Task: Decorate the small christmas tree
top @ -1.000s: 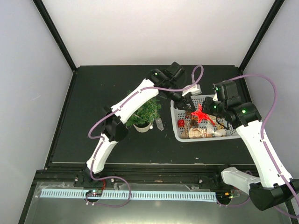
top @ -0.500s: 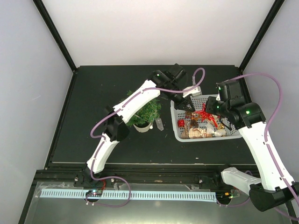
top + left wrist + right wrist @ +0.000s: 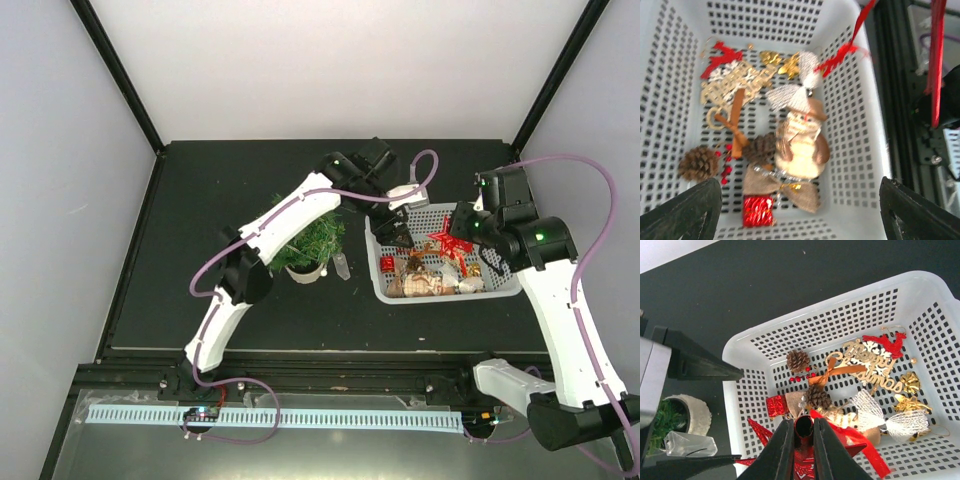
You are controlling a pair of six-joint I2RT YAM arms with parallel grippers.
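Top external | left arm over basket, left fingers wide | right fingers pinch red star

We see the small christmas tree, a bushy green fir on a whitish round base, standing upright. It sits to the left of the jaws of the left gripper, apart from them, and farther left of the jaws of the right gripper.

We see a matte black surface enclosed by plain pale walls, black corner posts, under soft, even light.
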